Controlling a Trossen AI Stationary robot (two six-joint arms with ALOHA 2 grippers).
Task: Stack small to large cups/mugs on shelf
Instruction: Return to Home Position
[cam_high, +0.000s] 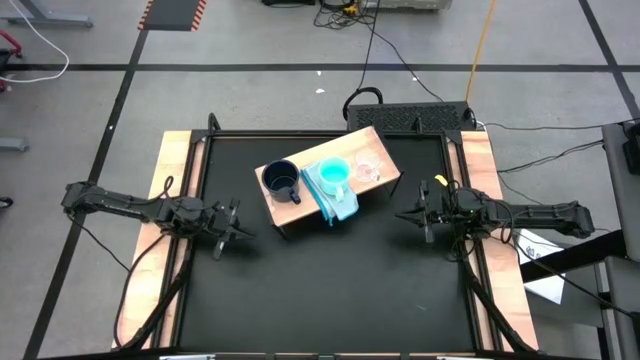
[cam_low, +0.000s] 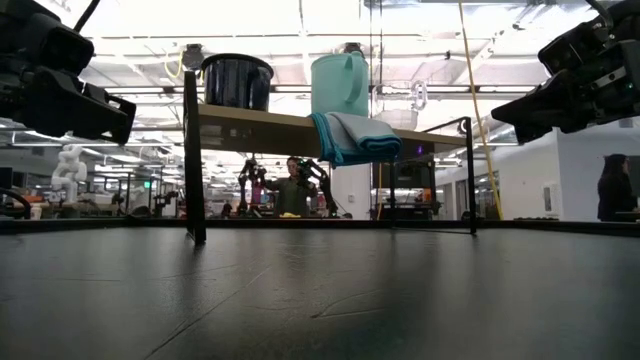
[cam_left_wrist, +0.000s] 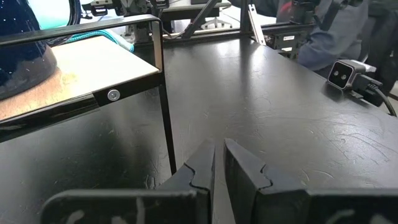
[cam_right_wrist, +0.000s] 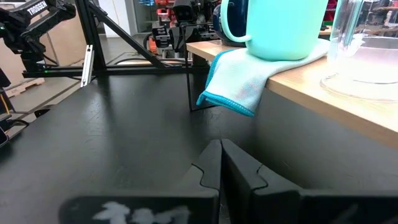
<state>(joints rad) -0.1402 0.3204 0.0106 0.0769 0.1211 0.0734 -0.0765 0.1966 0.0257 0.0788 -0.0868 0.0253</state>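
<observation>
The tan wooden shelf (cam_high: 375, 148) stands on thin black legs at the table's far middle. On it, side by side, stand a dark navy mug (cam_high: 281, 181), a turquoise cup (cam_high: 334, 173) on a pale blue folded cloth (cam_high: 338, 203), and a clear glass mug (cam_high: 368, 169). The navy mug (cam_left_wrist: 22, 53) shows in the left wrist view. The turquoise cup (cam_right_wrist: 280, 28) and glass mug (cam_right_wrist: 367, 46) show in the right wrist view. My left gripper (cam_high: 243, 235) is shut and empty left of the shelf. My right gripper (cam_high: 402, 215) is shut and empty to its right.
The cloth's edge (cam_right_wrist: 233, 87) hangs over the shelf's near side. The shelf's black metal leg (cam_left_wrist: 166, 118) stands just ahead of my left gripper. Wooden boards (cam_high: 170, 190) border the black mat on both sides. People and equipment show in the room beyond the table.
</observation>
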